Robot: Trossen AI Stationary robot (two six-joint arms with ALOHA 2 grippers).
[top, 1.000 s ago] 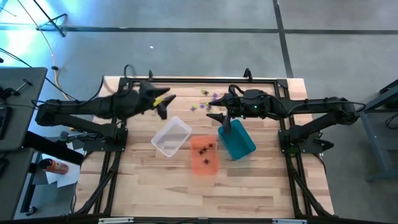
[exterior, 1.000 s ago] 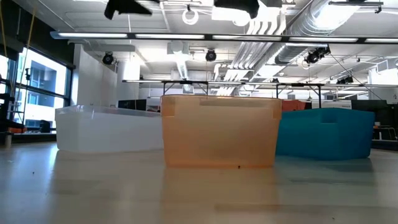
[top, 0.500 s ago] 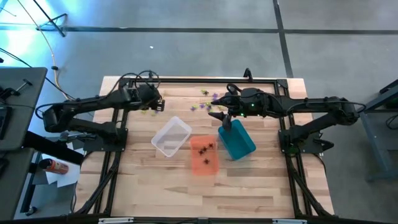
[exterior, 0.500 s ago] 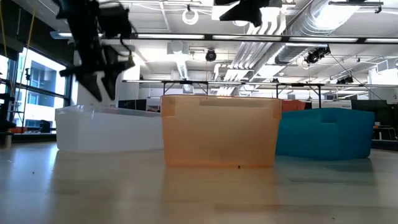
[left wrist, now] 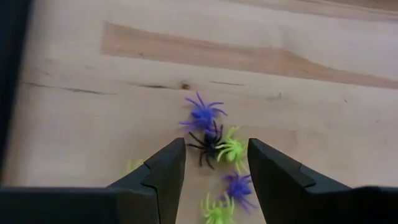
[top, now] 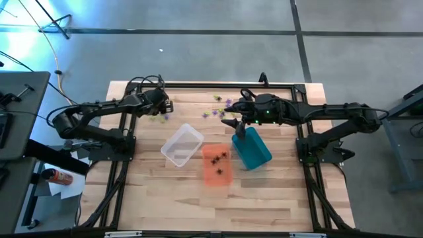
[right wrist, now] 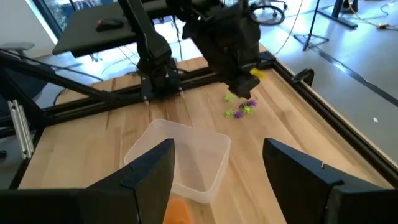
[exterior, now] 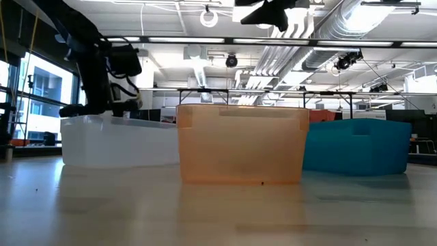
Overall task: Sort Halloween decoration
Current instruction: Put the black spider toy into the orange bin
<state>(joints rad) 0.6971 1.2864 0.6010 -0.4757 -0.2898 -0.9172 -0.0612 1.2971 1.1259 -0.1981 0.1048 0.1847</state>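
Three bins [top: 182, 146] mid-table (spiders [left wrist: 209, 140] beyond); nothing between.

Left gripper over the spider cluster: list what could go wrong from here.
1. The left gripper hangs open over a tight cluster: a black spider touches a green spider and a purple spider. Closing may grab several colours at once.
2. Another purple spider lies between the fingers, so a descent could knock it aside.
3. The right gripper hangs open above the teal bin, close to the loose spiders by it.
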